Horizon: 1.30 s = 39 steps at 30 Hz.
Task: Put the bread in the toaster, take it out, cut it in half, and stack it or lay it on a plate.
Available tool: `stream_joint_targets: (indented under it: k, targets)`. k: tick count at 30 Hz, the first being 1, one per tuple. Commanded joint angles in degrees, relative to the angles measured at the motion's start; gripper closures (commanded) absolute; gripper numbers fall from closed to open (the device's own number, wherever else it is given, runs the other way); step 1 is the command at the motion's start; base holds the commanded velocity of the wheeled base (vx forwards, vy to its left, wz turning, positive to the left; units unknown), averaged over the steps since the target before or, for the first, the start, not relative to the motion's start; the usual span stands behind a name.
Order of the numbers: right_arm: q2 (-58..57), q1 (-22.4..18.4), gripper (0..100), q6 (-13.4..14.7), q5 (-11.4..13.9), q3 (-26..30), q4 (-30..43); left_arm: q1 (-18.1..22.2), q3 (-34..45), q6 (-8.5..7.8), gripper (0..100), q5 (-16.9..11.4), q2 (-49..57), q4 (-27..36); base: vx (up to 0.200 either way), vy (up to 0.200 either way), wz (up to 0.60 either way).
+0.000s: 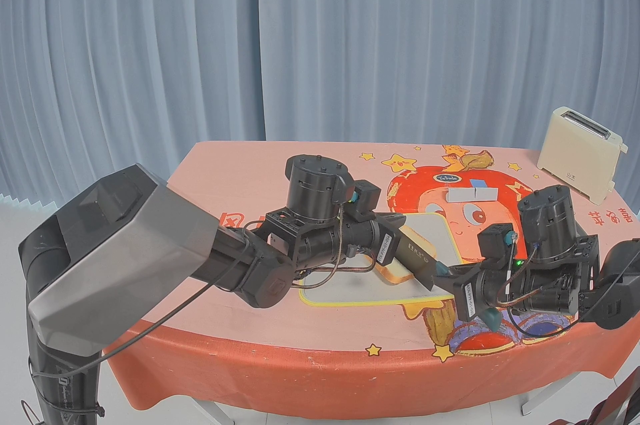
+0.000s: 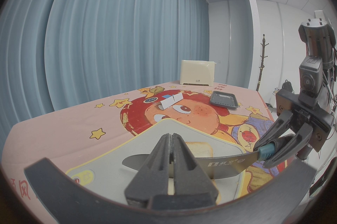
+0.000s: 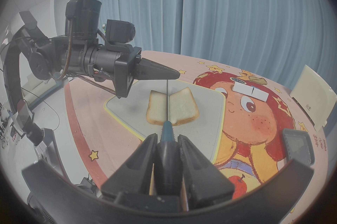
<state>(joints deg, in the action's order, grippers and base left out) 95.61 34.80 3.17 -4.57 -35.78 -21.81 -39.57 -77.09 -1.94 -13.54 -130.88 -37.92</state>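
Observation:
A slice of toasted bread [image 3: 182, 105] lies flat on the pale cutting board [image 3: 130, 109] near the table's front. My right gripper [image 3: 167, 137] is shut on the teal handle of a knife [image 2: 224, 165]. The blade stands edge-down across the middle of the bread [image 2: 200, 149]. My left gripper [image 2: 172, 140] is shut and comes in from the opposite side. Its tip [image 3: 173, 75] rests at the back of the blade near the knife's point. The cream toaster [image 1: 580, 153] stands at the table's far right corner.
A dark rectangular tray [image 2: 224, 99] lies on the tablecloth between the board and the toaster [image 2: 196, 73]. Small white and blue blocks [image 1: 472, 193] sit beyond the board. Both arms crowd the front middle; the table's left is bare cloth.

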Motion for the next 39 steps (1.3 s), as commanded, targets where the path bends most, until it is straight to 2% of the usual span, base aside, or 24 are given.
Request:
stream_joint_targets:
  k: [1, 39]
  targets:
    - [0.19, -0.18, 100, -0.01, 0.0, 0.1, 0.01, 0.02, 0.28, 0.0, 100, 0.01, 0.01, -0.22, 0.0, 0.0, 0.0]
    - [0.45, -0.35, 100, 0.08, 0.0, -0.17, -1.04, 0.11, -2.01, 0.0, 100, 0.1, -0.17, -0.04, 0.0, 0.0, 0.0]
